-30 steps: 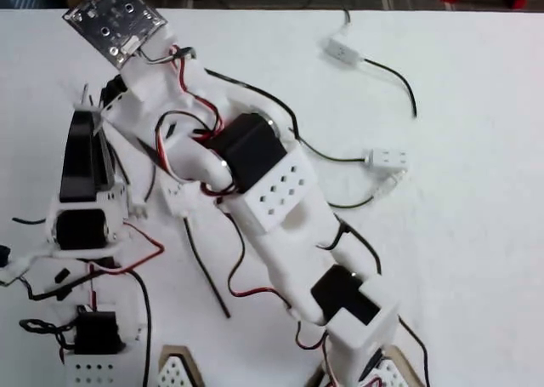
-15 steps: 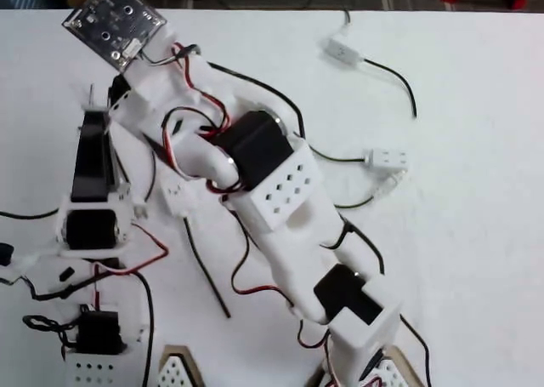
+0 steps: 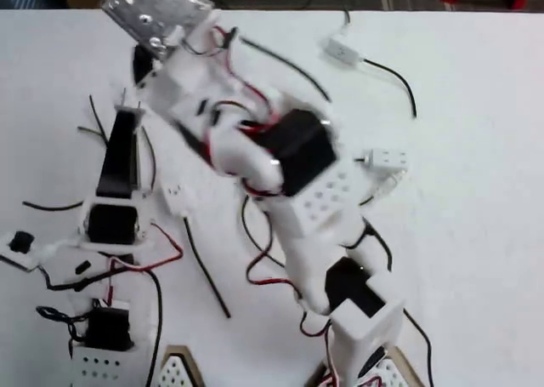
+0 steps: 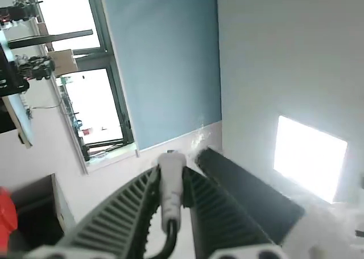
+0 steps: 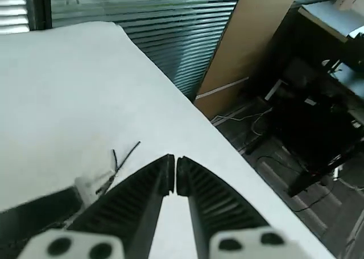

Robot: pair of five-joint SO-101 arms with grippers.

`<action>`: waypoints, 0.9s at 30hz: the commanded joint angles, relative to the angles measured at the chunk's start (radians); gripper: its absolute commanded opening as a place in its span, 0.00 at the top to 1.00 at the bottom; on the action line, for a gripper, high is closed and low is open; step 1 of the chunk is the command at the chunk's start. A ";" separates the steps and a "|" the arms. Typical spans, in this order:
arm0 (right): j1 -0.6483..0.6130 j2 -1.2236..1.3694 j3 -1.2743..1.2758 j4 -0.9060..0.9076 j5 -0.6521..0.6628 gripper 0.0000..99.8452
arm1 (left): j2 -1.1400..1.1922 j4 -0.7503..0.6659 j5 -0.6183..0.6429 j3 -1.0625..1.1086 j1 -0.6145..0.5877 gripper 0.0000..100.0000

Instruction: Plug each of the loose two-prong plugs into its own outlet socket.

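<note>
white table (image 3: 476, 234), cables strewn across it. right arm (image 3: 314, 191) lies stretched diagonally over the table, its wrist out past the tip of the left gripper. left arm (image 3: 110, 225) sits beside it.

right gripper (image 5: 175, 169): jaws pressed together tip to tip, nothing between them; the table's far edge lies just ahead of it.

left gripper (image 4: 172, 169): clenched on a white two-prong plug (image 4: 170, 185). the plug body sits between the jaws, with its black cable trailing back toward the wrist. the gripper points up and away from the table, so the plug is in the air, not over any socket.

first outlet socket (image 3: 340, 49): well apart from the left gripper, on the far side of the right arm. second outlet socket (image 3: 387, 159): also beyond the right arm, a cable end touching its near side; cannot tell whether anything is seated there. small white connector (image 3: 176, 198): on the table near the left gripper, between the two arms, black lead running off it; plug or socket, cannot tell.

progress, judged: early. one plug is picked up, but no plug is visibly home in a socket. remaining: bring the held plug down, line up the prongs, press in, then repeat for the other loose plugs.
</note>
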 commanded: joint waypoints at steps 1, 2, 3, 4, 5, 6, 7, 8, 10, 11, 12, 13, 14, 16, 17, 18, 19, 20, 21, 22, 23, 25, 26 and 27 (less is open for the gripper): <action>0.015 -0.018 -0.172 0.116 0.107 0.98 | -0.001 0.046 -0.011 -0.011 -0.018 0.97; 0.018 -0.019 -0.193 0.125 0.101 0.98 | 0.001 0.061 -0.011 -0.020 -0.021 0.97; 0.028 -0.025 -0.203 0.130 0.100 0.98 | 0.001 0.089 -0.011 -0.031 -0.025 0.97; 0.042 -0.036 -0.203 0.130 0.097 0.98 | 0.001 0.126 -0.011 -0.046 -0.025 0.97; 0.054 -0.048 -0.192 0.127 0.097 0.98 | 0.001 0.170 -0.020 -0.068 -0.025 0.97; 0.067 -0.064 -0.175 0.122 0.097 0.98 | 0.002 0.216 -0.048 -0.089 -0.018 0.97; 0.084 -0.082 -0.160 0.117 0.097 0.98 | 0.002 0.262 -0.089 -0.110 -0.015 0.97; 0.101 -0.105 -0.140 0.107 0.097 0.98 | 0.005 0.301 -0.132 -0.130 -0.010 0.97; 0.133 -0.151 -0.092 0.090 0.097 0.98 | 0.039 0.350 -0.201 -0.173 0.015 0.97; 0.147 -0.174 -0.069 0.082 0.097 0.98 | 0.071 0.364 -0.222 -0.198 0.027 0.97; 0.159 -0.197 -0.048 0.074 0.097 0.98 | 0.117 0.373 -0.241 -0.222 0.036 0.97; 0.170 -0.217 -0.023 0.065 0.097 0.98 | 0.173 0.376 -0.255 -0.250 0.044 0.97; 0.182 -0.237 -0.002 0.056 0.097 0.98 | 0.239 0.377 -0.269 -0.284 0.047 0.97; 0.206 -0.263 0.028 0.044 0.097 0.98 | 0.380 0.385 -0.302 -0.365 0.050 0.97; 0.217 -0.272 0.037 0.038 0.097 0.98 | 0.453 0.388 -0.321 -0.408 0.050 0.97; 0.228 -0.280 0.041 0.033 0.097 0.98 | 0.522 0.408 -0.334 -0.450 0.050 0.97; 0.239 -0.285 0.046 0.030 0.097 0.98 | 0.591 0.443 -0.350 -0.499 0.050 0.97; 0.248 -0.286 0.046 0.030 0.097 0.98 | 0.656 0.485 -0.367 -0.551 0.053 0.97; 0.257 -0.288 0.044 0.028 0.098 0.98 | 0.716 0.534 -0.387 -0.603 0.064 0.97; 0.269 -0.288 0.044 0.025 0.100 0.98 | 0.776 0.586 -0.414 -0.658 0.077 0.97; 0.286 -0.286 0.044 0.019 0.100 0.98 | 0.829 0.640 -0.453 -0.715 0.094 0.97; 0.325 -0.283 0.048 0.001 0.100 0.98 | 0.931 0.769 -0.546 -0.827 0.139 0.97; 0.346 -0.280 0.048 -0.005 0.100 0.98 | 0.983 0.835 -0.586 -0.884 0.157 0.97; 0.367 -0.272 0.048 -0.008 0.100 0.98 | 1.029 0.896 -0.618 -0.937 0.176 0.97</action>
